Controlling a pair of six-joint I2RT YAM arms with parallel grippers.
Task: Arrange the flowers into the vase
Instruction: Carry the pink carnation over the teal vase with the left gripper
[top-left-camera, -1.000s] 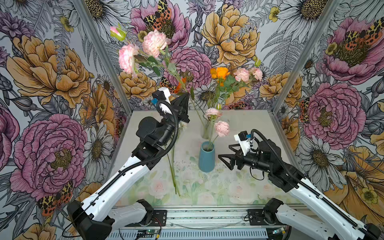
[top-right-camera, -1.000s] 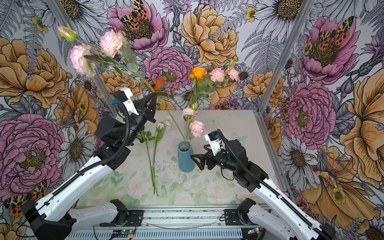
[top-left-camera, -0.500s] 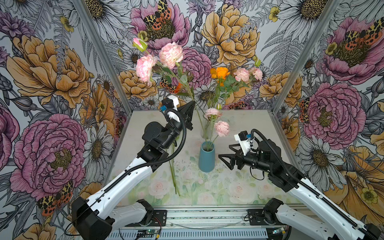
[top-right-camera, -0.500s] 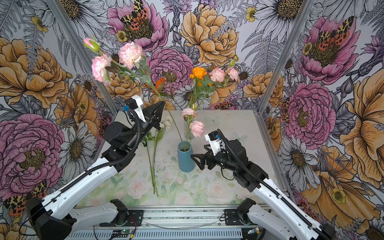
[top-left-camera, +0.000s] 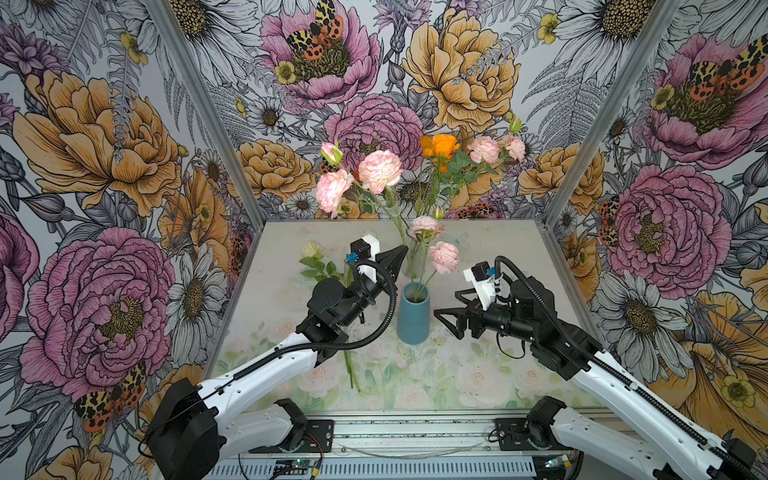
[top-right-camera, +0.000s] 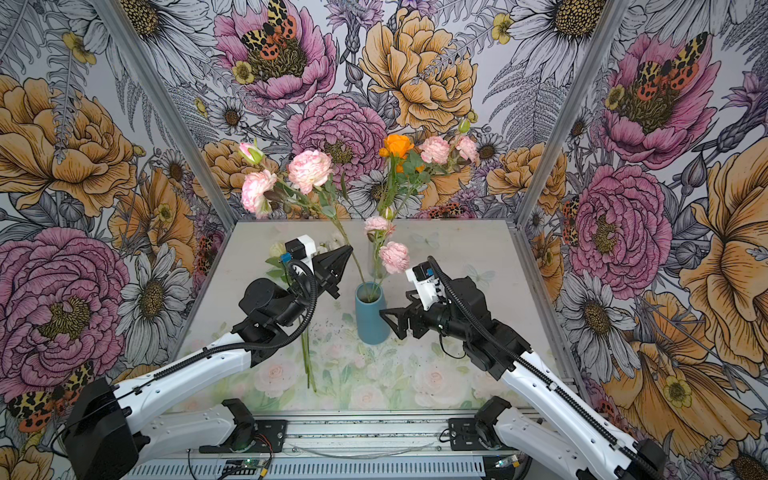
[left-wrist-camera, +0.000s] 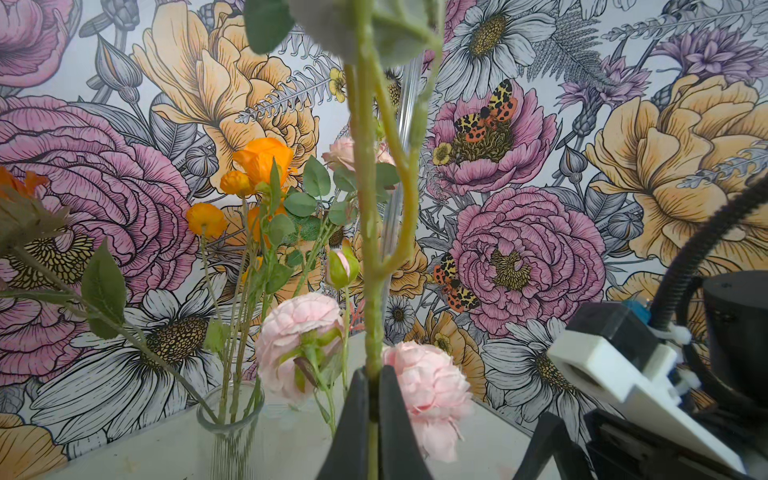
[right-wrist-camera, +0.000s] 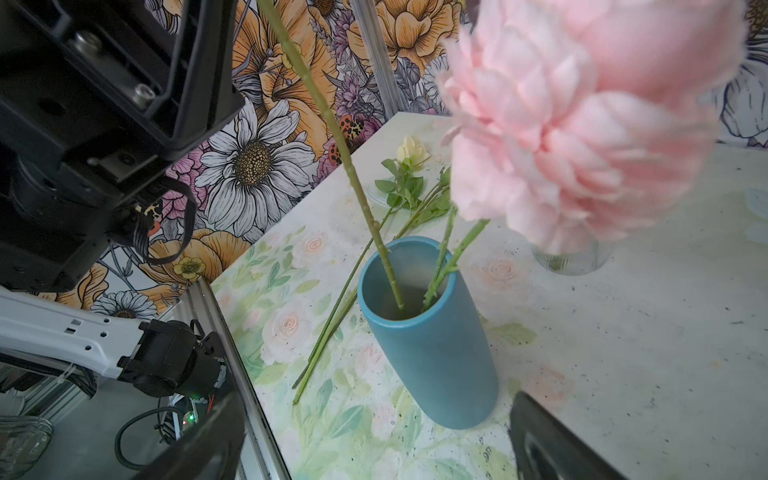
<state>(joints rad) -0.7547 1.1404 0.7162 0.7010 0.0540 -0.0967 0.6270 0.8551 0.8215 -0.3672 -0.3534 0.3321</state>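
In both top views the left gripper (top-left-camera: 400, 257) is clenched on a pink-flowered spray (top-left-camera: 376, 171) that leans left above the blue vase (top-left-camera: 412, 322) at mid-tabletop (top-left-camera: 498, 374). The right gripper (top-left-camera: 446, 304) hangs released just right of the vase. A cream rose (top-left-camera: 311, 250) lies on the tabletop to the left.

The left wrist view shows the fingers (left-wrist-camera: 395, 407) pinching the spray's green stem (left-wrist-camera: 372, 324), with a glass vase (left-wrist-camera: 230, 419) of orange flowers (left-wrist-camera: 262, 160) beyond.

The right wrist view shows that stem's end inside the blue vase, beside the stems of other pink flowers (right-wrist-camera: 582, 124).
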